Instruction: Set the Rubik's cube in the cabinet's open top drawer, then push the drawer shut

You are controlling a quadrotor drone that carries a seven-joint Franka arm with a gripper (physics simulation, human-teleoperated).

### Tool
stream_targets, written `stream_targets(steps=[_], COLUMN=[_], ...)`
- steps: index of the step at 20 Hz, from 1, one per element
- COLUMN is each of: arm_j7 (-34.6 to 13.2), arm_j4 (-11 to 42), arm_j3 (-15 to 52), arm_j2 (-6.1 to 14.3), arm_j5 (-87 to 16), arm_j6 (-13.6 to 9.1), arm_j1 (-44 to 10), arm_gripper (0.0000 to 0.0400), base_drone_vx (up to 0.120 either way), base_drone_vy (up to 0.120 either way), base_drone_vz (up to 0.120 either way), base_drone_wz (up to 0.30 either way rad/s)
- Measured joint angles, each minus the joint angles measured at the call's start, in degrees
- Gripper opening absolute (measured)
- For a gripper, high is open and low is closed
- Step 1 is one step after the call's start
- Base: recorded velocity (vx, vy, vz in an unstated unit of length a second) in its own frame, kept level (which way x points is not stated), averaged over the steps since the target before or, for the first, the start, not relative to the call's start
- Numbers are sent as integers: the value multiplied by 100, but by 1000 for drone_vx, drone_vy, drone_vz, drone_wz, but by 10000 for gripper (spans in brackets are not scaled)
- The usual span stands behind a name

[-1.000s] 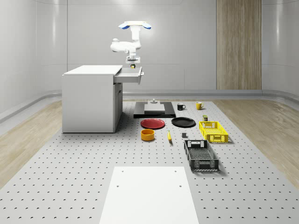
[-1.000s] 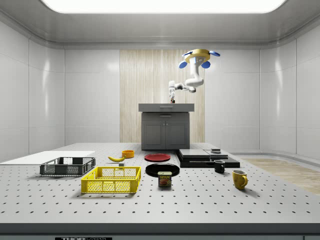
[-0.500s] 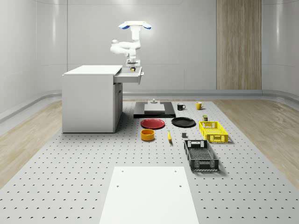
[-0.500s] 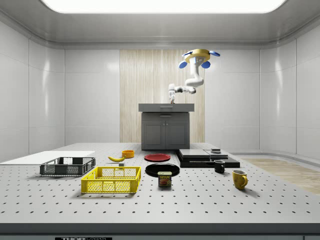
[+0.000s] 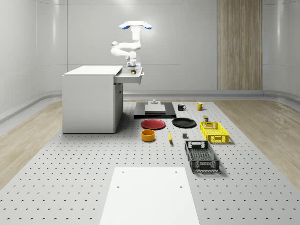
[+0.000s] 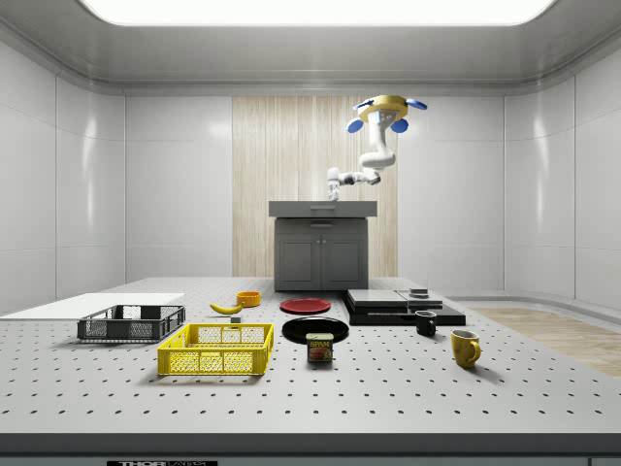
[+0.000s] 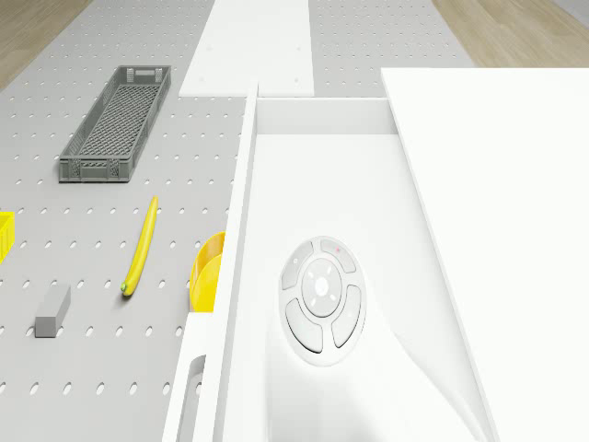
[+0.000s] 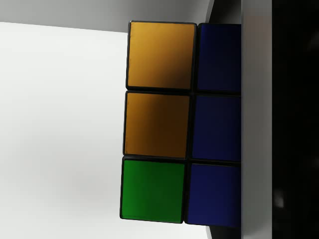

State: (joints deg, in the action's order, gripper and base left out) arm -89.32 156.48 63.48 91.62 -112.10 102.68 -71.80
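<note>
The drone (image 5: 135, 25) hovers beside the cabinet (image 5: 91, 98) as the robot's arm has lowered over the open drawer (image 5: 130, 75), the gripper (image 5: 132, 66) apparently shut on the cube (image 8: 179, 122), ready for release.

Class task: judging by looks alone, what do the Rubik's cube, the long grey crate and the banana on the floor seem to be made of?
Rubik's cube: probably plastic, smooth orange, green and blue tiles in black seams, faint sheen. Long grey crate: likely matte moulded plastic, judging by its lattice floor and slotted walls. Banana: smooth yellow peel with a darker tip; whether real or replica, the render leaves open.
</note>
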Motion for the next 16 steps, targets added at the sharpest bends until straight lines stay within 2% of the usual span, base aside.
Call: stream_targets(steps=[1,2,3,4,6,8,15,16], arm_j7=[2,155,649,570,226,-54,-471,-494], arm_j4=[-26,-86,-207,-208,-183,-129,134,173], arm_j3=[-55,-83,-82,-95,-164,-168,195,272], arm_j2=[-34,-53,-51,-67,-109,-148,-194,-196], arm_j5=[-60,-47,74,50,-94,-201,-39,21], arm_j6=[-1,102,178,154,99,1,-361,-410], arm_j1=[-7,50,251,307,201,133,152,170], arm_gripper=[294,293,305,304,356,373,395,396], base_drone_vx=[0,0,0,0,0,0,0,0], base_drone_vy=[0,0,0,0,0,0,0,0], base_drone_vz=[0,0,0,0,0,0,0,120], base_drone_wz=[0,0,0,0,0,0,0,0])
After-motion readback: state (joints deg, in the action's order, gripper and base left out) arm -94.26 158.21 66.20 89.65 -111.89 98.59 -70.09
